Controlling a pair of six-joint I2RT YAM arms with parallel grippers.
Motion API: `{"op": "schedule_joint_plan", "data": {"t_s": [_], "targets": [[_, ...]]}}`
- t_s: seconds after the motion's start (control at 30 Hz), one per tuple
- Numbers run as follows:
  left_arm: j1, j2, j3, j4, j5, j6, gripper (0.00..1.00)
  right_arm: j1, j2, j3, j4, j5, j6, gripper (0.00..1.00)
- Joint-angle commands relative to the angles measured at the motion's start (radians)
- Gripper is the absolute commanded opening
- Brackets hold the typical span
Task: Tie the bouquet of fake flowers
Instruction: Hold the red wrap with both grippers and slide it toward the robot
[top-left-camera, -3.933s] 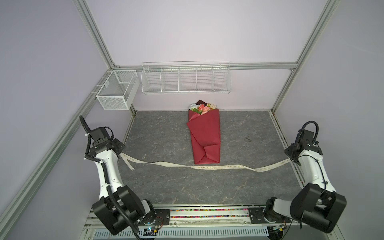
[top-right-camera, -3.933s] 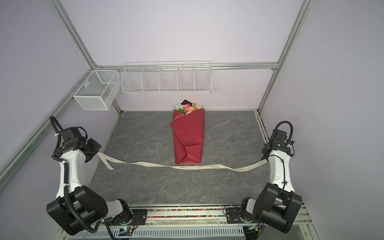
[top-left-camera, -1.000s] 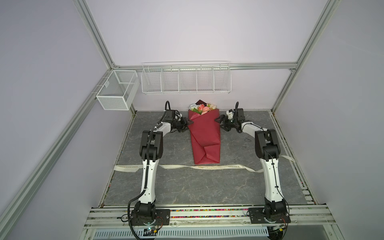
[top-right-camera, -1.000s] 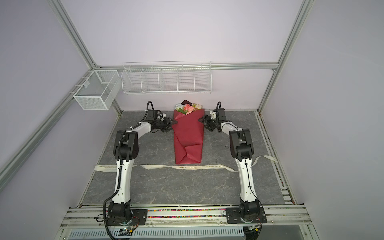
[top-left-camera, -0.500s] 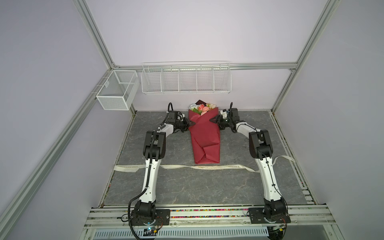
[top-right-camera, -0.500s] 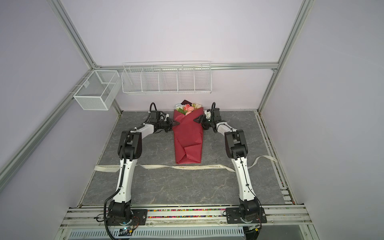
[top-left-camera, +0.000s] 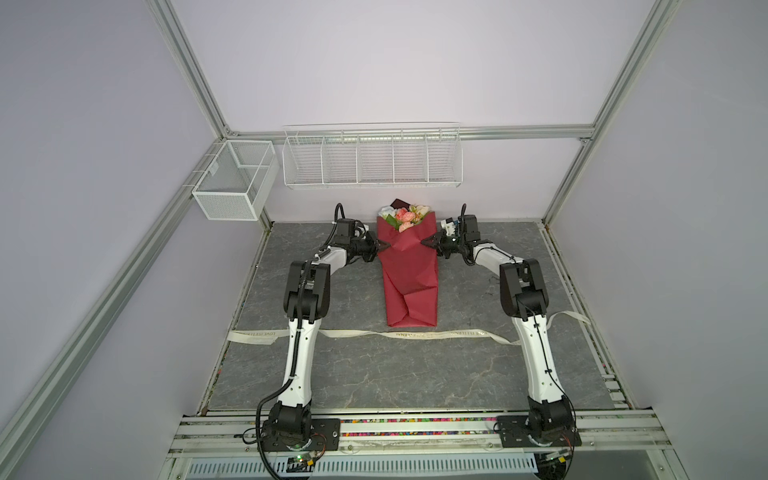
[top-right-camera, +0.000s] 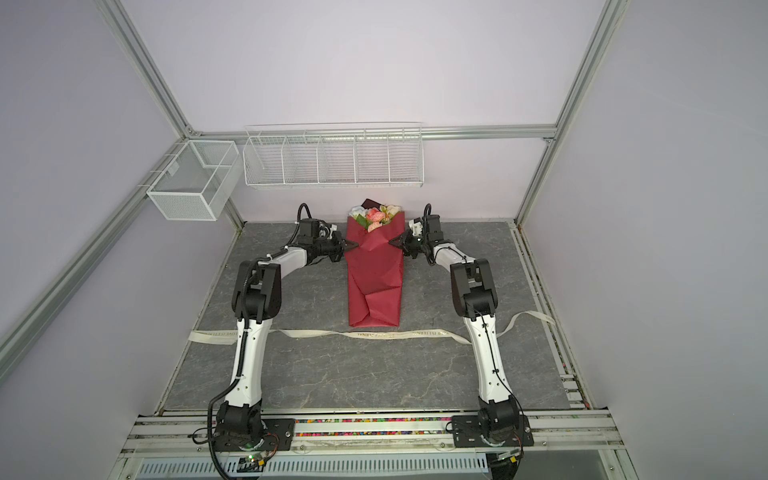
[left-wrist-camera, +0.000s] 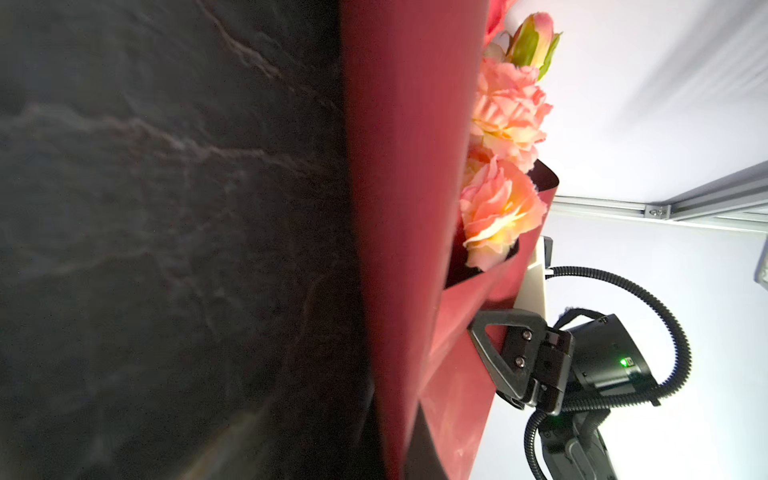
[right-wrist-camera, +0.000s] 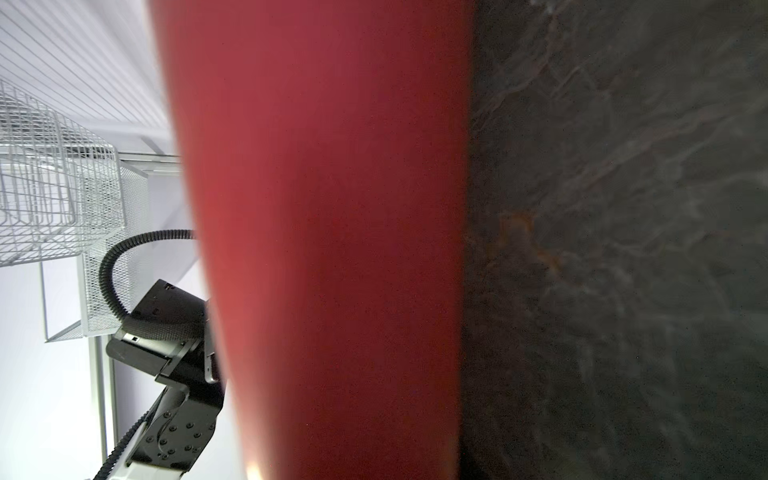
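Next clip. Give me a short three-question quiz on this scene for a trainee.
1. True or false: the ribbon is tied around the bouquet of fake flowers.
2. Where are the left hand and right hand? A: at the ribbon's ends. B: either side of the bouquet, near the blooms. C: raised high in the air.
3. How many compartments has the long wire rack on the back wall?
Key: 1 false, it lies loose on the table; 2 B; 3 five.
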Motion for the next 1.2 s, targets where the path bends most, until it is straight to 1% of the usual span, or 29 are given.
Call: {"op": "schedule_joint_plan", "data": {"t_s": [0.0, 0.23, 0.5, 0.6, 0.7, 0.97, 1.07, 1.17], "targets": [[-0.007, -0.11, -0.056, 0.072, 0.002, -0.026, 0.0, 0.005, -0.131, -0.071, 0.101, -0.017, 0.036, 0.23], [-0.013, -0.232, -0.21, 0.113, -0.003, -0.03, 0.0, 0.015, -0.264, -0.266, 0.216, -0.016, 0.079, 0.2], [-0.028, -0.426, -0.475, 0.144, -0.035, 0.014, 0.0, 0.054, -0.446, -0.542, 0.309, 0.019, 0.092, 0.19], [-0.033, -0.506, -0.589, 0.152, -0.059, 0.034, 0.0, 0.078, -0.534, -0.677, 0.346, 0.064, 0.088, 0.19], [-0.04, -0.57, -0.701, 0.185, -0.067, 0.039, 0.0, 0.103, -0.595, -0.783, 0.358, 0.081, 0.066, 0.19], [-0.081, -0.686, -0.953, 0.262, -0.106, 0.054, 0.0, 0.152, -0.735, -1.042, 0.403, 0.164, 0.038, 0.19], [-0.098, -0.696, -1.025, 0.311, -0.121, 0.047, 0.0, 0.16, -0.759, -1.131, 0.432, 0.18, 0.038, 0.19], [-0.108, -0.689, -1.077, 0.375, -0.131, 0.026, 0.0, 0.163, -0.76, -1.173, 0.444, 0.186, 0.031, 0.19]]}}
